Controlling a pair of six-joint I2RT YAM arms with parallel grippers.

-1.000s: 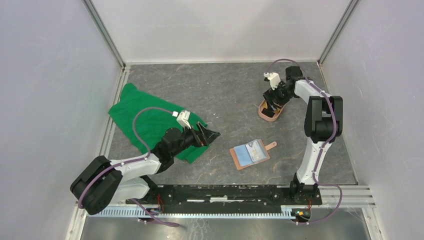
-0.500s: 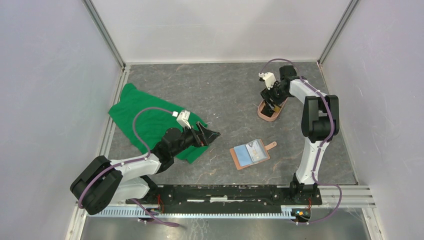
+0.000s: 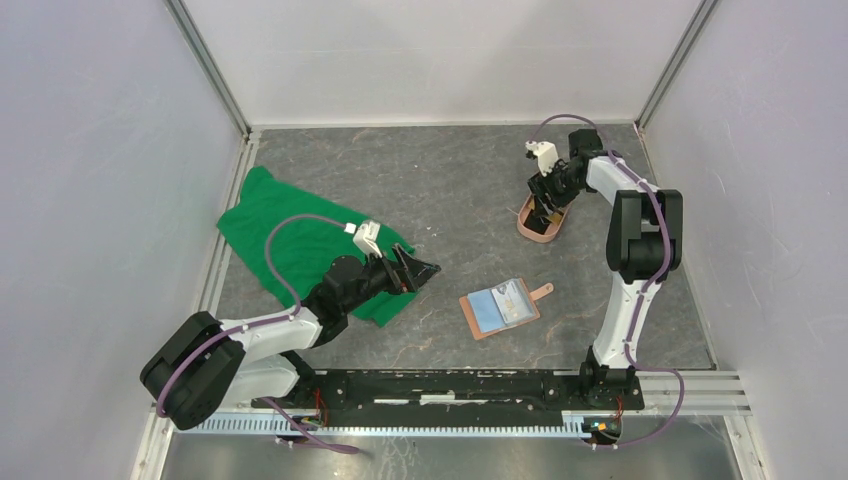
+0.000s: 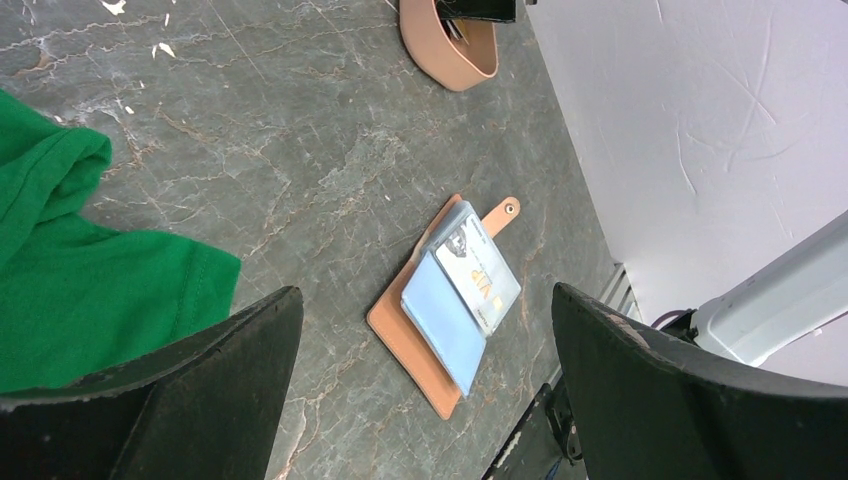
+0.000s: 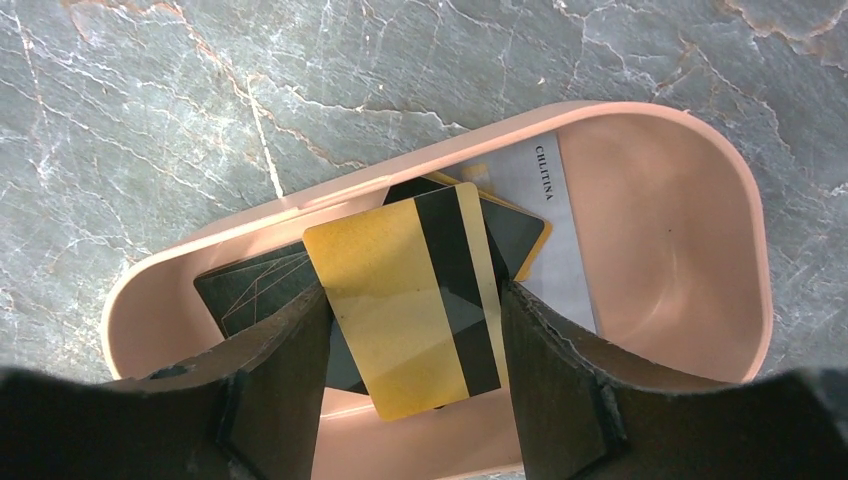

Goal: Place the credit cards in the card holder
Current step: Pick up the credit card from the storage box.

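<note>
Lifting straight up looks wisest here: the right gripper (image 3: 547,203) pinches a gold, black-striped credit card (image 5: 400,300) by its long edges over the salmon-pink oval tray (image 5: 680,260). The open tan leather card holder (image 3: 500,311) lies well apart. The left gripper (image 3: 420,265) gapes wide, empty.

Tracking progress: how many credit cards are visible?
5. Four in the pink tray: gold card in the right hand, black card, orange-edged dark card, white card. One pale card in the card holder. More may be hidden.
</note>
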